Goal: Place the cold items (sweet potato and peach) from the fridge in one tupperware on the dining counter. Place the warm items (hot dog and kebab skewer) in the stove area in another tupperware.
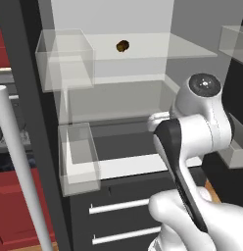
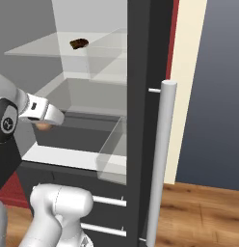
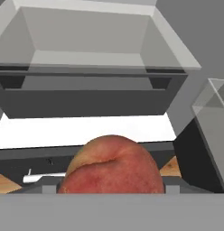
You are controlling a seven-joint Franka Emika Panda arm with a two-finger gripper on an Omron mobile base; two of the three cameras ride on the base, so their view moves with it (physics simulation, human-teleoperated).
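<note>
the hand view puts the peach [image 3: 111,167] right up against the camera, red and orange with a crease across its top, low in the frame where the pincer's tips rise; the tips themselves show as small grey blocks on either side of the fruit. beyond the peach that view looks into the open fridge [image 3: 91,97]: a dark drawer front, a pale shelf edge just under it, and a clear bin above.

the right base view shows what the hand view cannot: the white forearm reaching into the fridge [image 2: 99,116] at the level of the dark drawer, with a small patch of the peach [image 2: 43,126] peeking out under the hand. the pincer [image 2: 46,124] is wrapped by the wrist there, so whether its jaws clamp the peach or merely stand around it cannot be told.

both base views also catch a small brown item, likely the sweet potato [image 1: 122,46], lying on the glass shelf well above the drawer, far from the hand. in the left base view the arm's own joints block the hand.

no writing or labels can be read anywhere.
</note>
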